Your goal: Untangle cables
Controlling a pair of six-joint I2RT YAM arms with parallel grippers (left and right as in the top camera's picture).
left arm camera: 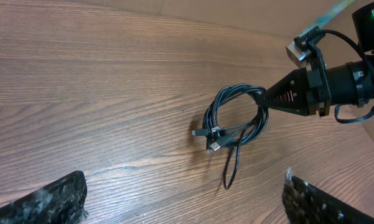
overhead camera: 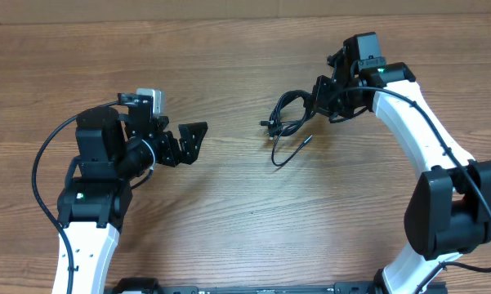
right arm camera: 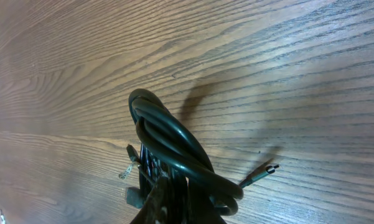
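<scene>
The cables [overhead camera: 288, 114] are a small coiled black bundle with plug ends and one loose tail that curls toward the table's middle. My right gripper [overhead camera: 317, 102] is shut on the right side of the bundle and holds it just above the wood. The bundle is in the lower middle of the right wrist view [right arm camera: 174, 149], with a silver plug and a thin pin plug sticking out. In the left wrist view the bundle [left arm camera: 233, 118] hangs from the right gripper's tip [left arm camera: 267, 99]. My left gripper [overhead camera: 188, 140] is open and empty, well left of the cables.
The wooden table [overhead camera: 245, 212] runs under both arms. Its far edge [overhead camera: 229, 18] lies at the top of the overhead view. The white right arm [overhead camera: 425, 139] curves along the right side. The left arm's thick black wire [overhead camera: 39, 163] loops at the left.
</scene>
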